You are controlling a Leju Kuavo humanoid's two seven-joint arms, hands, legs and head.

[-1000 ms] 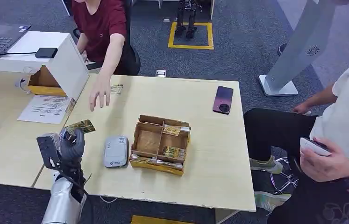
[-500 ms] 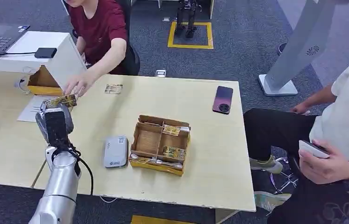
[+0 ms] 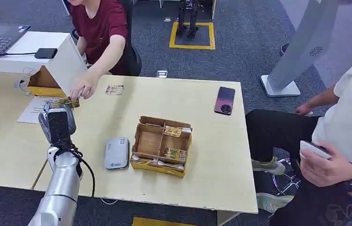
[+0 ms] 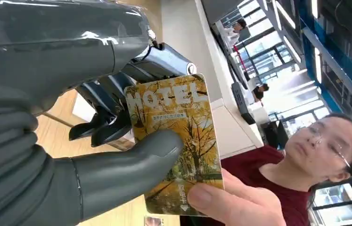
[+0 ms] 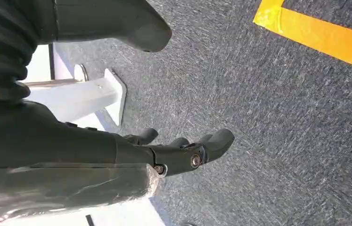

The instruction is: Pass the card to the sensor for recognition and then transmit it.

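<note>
The robot's left hand point(image 3: 59, 123) is raised above the pale wooden bench point(image 3: 202, 141), its thick grey thumb point(image 4: 131, 162) pressed against the face of a yellow hotel key card printed with autumn trees point(image 4: 178, 141), with the darker fingers point(image 4: 112, 113) behind it, so the card is pinched upright in the hand. A person's hand point(image 3: 82, 88), reaching from a dark red sleeve point(image 3: 112, 21) on the far side of the bench, meets the card's far end; in the left wrist view that person's thumb point(image 4: 211, 197) lies on the card's outer corner, touching it. The small grey card reader with rounded corners point(image 3: 117, 153) lies flat on the bench below and to the right of the left hand, apart from it. Just beyond the reader sits an open brown cardboard tray with dividers point(image 3: 162, 145), holding more cards. The robot's right hand point(image 5: 183, 150) hangs above grey carpet point(image 5: 282, 117), its dark fingers loosely curled and apart, holding nothing.
</note>
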